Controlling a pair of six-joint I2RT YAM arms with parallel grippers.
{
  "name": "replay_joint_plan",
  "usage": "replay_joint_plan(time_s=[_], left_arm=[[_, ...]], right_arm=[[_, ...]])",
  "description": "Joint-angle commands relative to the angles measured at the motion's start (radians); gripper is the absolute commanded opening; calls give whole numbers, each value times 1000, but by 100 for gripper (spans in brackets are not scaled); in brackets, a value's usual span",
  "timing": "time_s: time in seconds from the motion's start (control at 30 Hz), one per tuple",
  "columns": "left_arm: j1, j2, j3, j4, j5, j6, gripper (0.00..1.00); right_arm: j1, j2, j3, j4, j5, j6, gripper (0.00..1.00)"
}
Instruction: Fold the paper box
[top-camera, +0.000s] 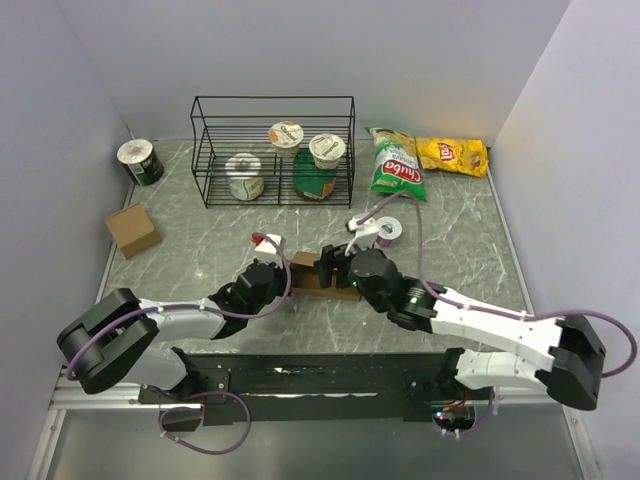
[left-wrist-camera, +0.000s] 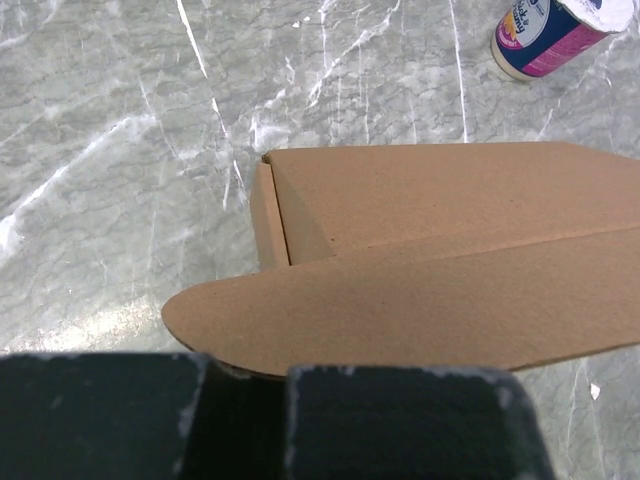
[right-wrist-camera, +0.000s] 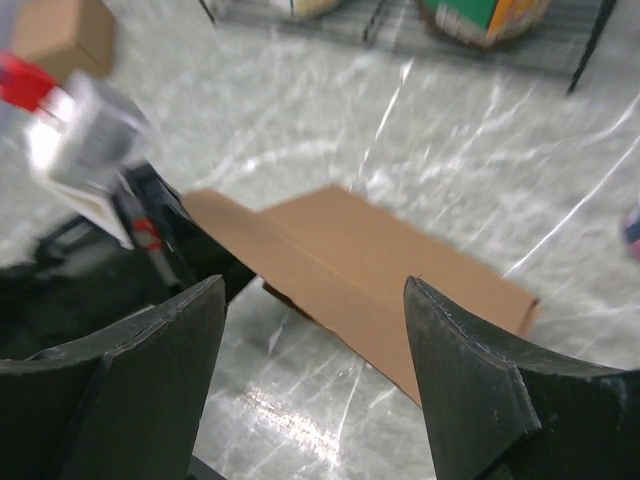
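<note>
Marble table (top-camera: 190, 262) seen from above, with wrist views. One paper box (top-camera: 306, 281), one smaller cube-like carton (top-camera: 132, 230) at the left edge, one wire rack (top-camera: 272, 150) along the far edge, and two snack bags, green (top-camera: 397, 165) and yellow (top-camera: 452, 155), toward the far right corner. Three lidded cups (top-camera: 286, 135) (top-camera: 327, 150) (top-camera: 244, 175) and one green tub (top-camera: 315, 182) sit in the rack. One dark cup (top-camera: 140, 161) stands at the far left corner. One small pink-and-white cup (top-camera: 390, 230) stands near the table's middle.

The paper box (left-wrist-camera: 430, 210) lies near the middle of the near edge, between the two grippers. It is plain brown, unprinted, low and oblong, with a long round-cornered flap lying out along one side.

The left gripper (left-wrist-camera: 245, 372) has its fingers closed and empty, their tips against that flap. The right gripper (right-wrist-camera: 313, 290) stands with its jaws wide apart over the box (right-wrist-camera: 350, 250) and holds nothing.
</note>
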Motion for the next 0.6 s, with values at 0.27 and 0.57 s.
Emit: replay_joint_plan(time_s=[0.27,0.57], left_arm=[[-19,-4,-12,-180,45,31,50],[-25,-97,-15,-235,97,31,96]], right_arm=[[-2,158,-74,68,10,167,78],[-31,183,-89,50,12,202,79]])
